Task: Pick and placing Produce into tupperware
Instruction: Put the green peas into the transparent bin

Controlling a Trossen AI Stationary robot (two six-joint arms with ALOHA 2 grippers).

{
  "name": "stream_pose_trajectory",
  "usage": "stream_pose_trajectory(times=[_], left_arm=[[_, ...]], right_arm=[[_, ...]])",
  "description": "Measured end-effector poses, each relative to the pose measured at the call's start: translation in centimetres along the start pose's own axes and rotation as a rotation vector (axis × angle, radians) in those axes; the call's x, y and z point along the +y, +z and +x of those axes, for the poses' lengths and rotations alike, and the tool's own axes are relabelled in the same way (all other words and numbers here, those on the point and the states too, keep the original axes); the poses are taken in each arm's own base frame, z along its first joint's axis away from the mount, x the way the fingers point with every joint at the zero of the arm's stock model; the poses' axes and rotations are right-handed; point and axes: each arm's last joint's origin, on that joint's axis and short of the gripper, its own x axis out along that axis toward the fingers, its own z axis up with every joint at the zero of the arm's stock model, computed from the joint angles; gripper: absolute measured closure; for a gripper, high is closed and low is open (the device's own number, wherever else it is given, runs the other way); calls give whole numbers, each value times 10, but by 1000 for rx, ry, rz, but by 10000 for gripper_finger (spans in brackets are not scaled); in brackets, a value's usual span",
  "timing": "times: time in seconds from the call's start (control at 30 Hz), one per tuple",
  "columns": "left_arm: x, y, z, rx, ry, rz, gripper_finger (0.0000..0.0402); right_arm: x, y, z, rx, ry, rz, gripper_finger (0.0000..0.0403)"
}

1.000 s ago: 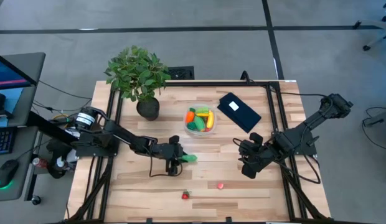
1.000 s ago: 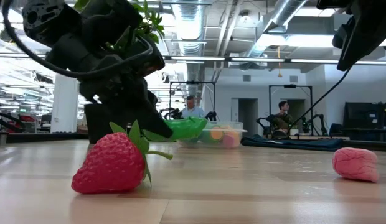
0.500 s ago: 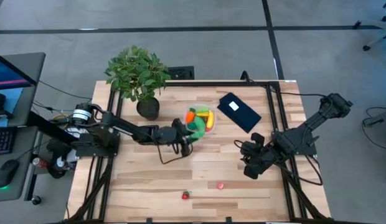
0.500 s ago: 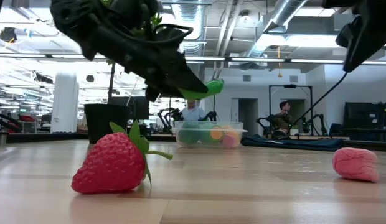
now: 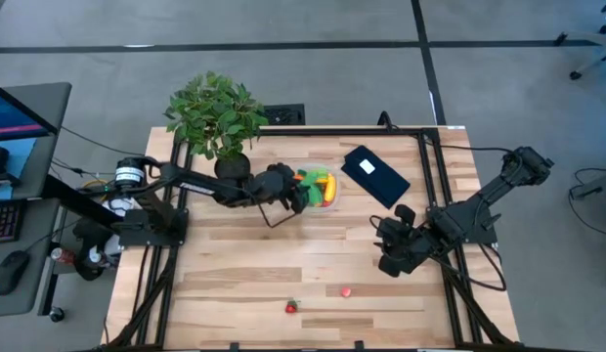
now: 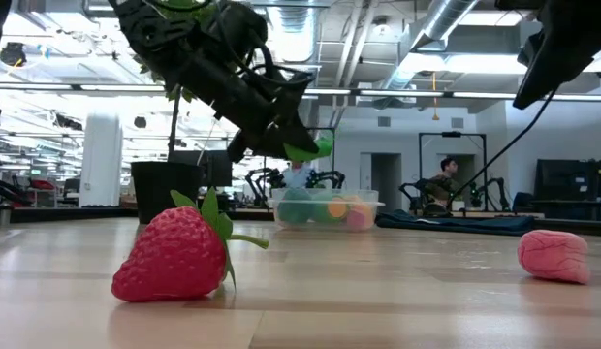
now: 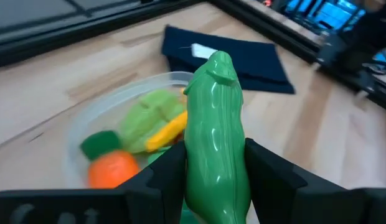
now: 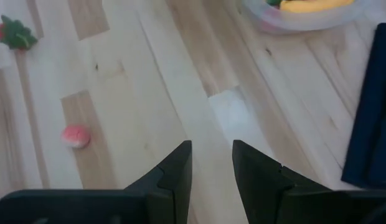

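My left gripper [image 5: 297, 195] is shut on a long green toy vegetable [image 7: 215, 124], which hangs over the left rim of the tupperware [image 5: 323, 205]. The round clear tupperware [image 7: 112, 102] holds an orange piece, a yellow banana [image 7: 169, 129] and green pieces. A red strawberry [image 5: 291, 307] and a pink piece [image 5: 346, 290] lie on the table near its front edge. My right gripper [image 5: 389, 260] hangs above the table's right half, open, with nothing between its fingers [image 8: 177, 171]. My left gripper pinches the green vegetable's two long sides [image 7: 192, 168] between its two fingers, at its rear half. The rest of it sticks out past the fingertips. The fingers come from the table's left, slanting a little down. The vegetable is lifted clear, above the tupperware [image 6: 325, 208].
A leafy potted plant [image 5: 217, 115] stands at the far left, close behind my left arm. A flat black rectangle with a white label [image 5: 374, 176] lies right of the tupperware. Bare wood stretches across the table's middle and front.
My left gripper has carried the green vegetable up and toward the table's far edge, from low over the table's middle to over the tupperware's rim, rolling as it went. It stays shut on the vegetable.
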Motion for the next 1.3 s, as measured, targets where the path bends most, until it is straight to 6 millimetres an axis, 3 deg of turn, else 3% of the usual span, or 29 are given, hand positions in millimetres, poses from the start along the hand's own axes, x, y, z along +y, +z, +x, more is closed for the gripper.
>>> stream_pose_trajectory(times=[0.33, 1.3], left_arm=[[20, 3, 5, 42, 59, -84, 266], [22, 0, 10, 53, 45, -54, 266]], right_arm=[[-2, 2, 0, -35, -31, 30, 295], [-11, 11, 6, -34, -71, 52, 295]])
